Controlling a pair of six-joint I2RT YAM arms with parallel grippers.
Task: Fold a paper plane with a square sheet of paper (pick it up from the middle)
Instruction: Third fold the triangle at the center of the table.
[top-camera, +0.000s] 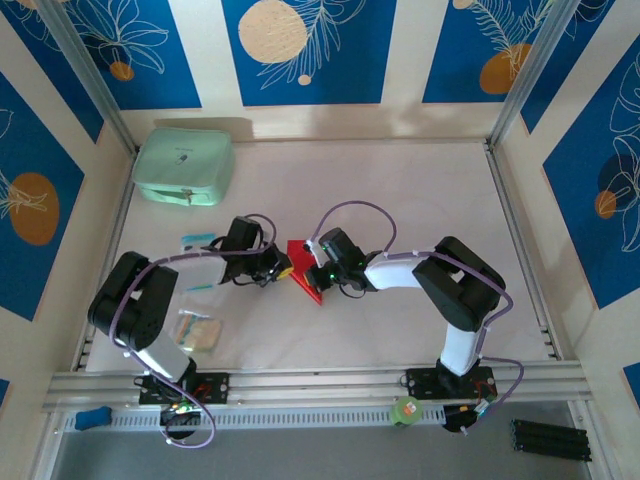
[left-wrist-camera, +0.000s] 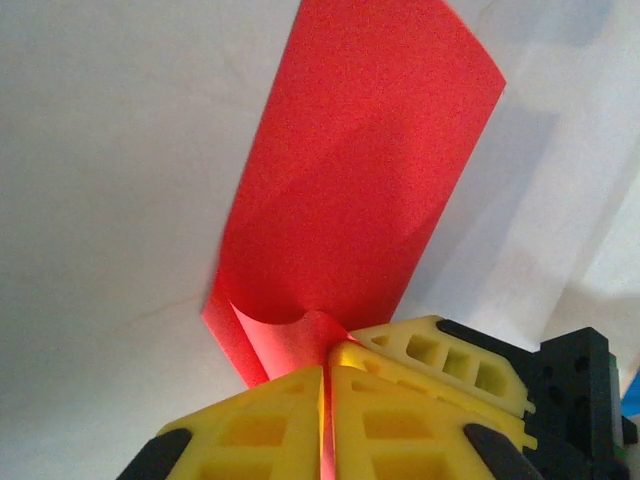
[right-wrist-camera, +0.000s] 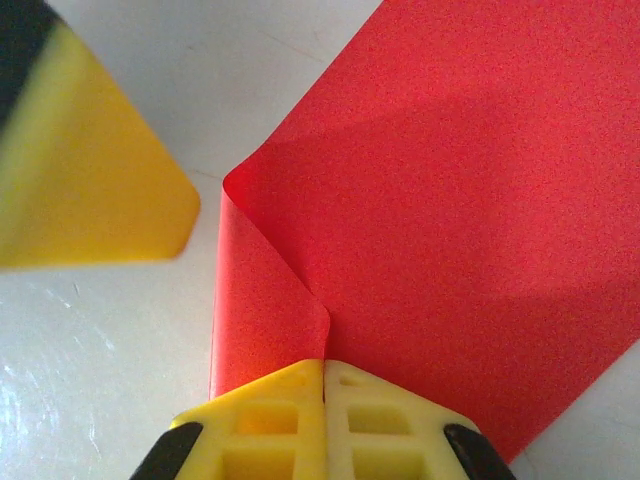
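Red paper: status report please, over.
Left tool nearly shut, just off red paper. Right tool shut on it, edge curled up. Green case well clear.

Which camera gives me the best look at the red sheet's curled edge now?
Right wrist: the red sheet is large and sharp, its near edge plainly curling over. Left wrist shows a longer strip with a smaller curl; top external shows a small, partly hidden red patch.

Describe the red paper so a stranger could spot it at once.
On the white table, look to its middle. The red paper sits there, pinched by the right tool. It is the only red thing, unlike the mint-green case at far left.
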